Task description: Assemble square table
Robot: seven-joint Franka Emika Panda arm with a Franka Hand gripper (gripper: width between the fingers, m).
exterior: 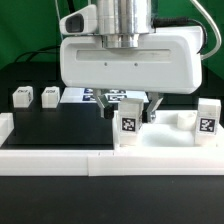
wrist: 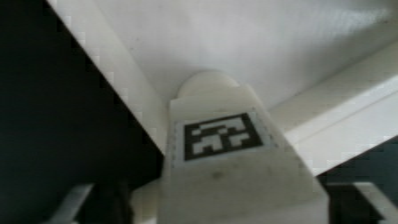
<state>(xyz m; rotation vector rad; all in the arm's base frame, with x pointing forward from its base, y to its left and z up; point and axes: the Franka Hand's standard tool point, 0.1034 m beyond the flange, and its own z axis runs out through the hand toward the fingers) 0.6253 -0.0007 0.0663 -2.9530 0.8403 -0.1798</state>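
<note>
At the exterior view's left, two small white leg blocks lay on the black table: the far-left leg block (exterior: 20,96) and, just beside it, the second leg block (exterior: 50,96), each with a black-and-white tag. Next came the marker board (exterior: 92,97), flat and partly hidden behind the arm.

In the middle, the gripper (exterior: 131,112) hung straight down over the middle leg block (exterior: 130,128). This block stood upright at the near-left corner of the square slab (exterior: 175,135), tag facing the camera. The pincer's jaws were apart and straddled the block's upper part. In the wrist view a gap showed between the block and the left finger, so it did not look clamped.

The slab filled the exterior view's right. The right-hand leg block (exterior: 207,118) stood upright at its far right edge. The long low border wall (exterior: 60,160) ran along the front.

The legs looked like hard, light, smooth plastic: stiff, not fragile, but probably a little slippery. Tall and narrow, an upright leg would likely tip if nudged sideways. The best hold seemed to be on two opposite flat sides near the top, squarely and firmly.
</note>
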